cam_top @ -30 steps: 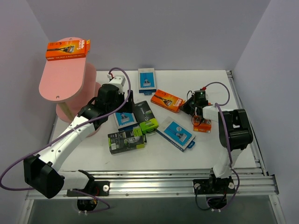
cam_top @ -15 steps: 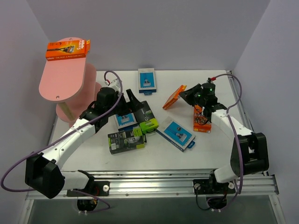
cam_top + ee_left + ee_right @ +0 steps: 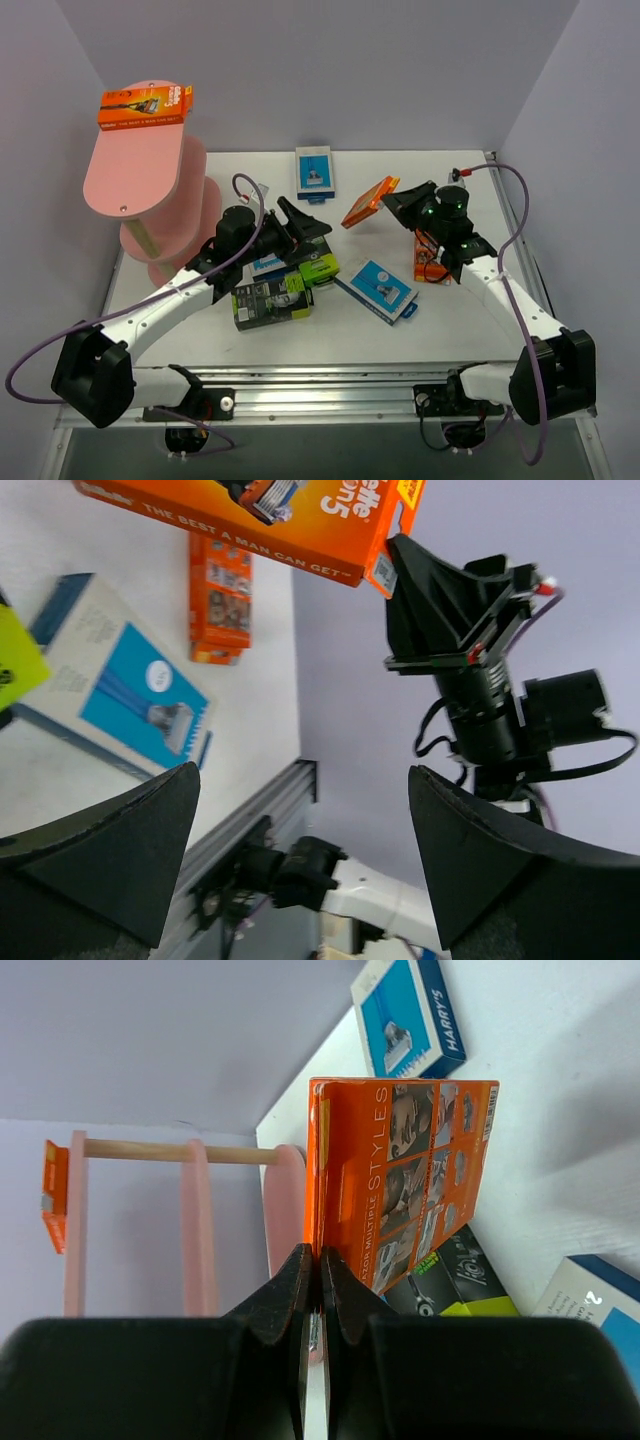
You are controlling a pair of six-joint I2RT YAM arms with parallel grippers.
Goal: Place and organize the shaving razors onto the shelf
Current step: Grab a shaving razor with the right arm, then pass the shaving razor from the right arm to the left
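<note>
One orange pack hangs pinched edgewise in your right gripper, held clear for the shelf; your left gripper gapes empty.

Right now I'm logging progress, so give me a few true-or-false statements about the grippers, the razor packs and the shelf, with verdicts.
1. The right gripper is shut on an orange razor pack. True.
2. The left gripper holds a blue pack. False: its jaws are wide open, with nothing between them.
3. A second orange pack lies on the top board of the shelf. True.
4. The gripped pack lies flat on the table. False: it is held up off the table, tilted.
</note>
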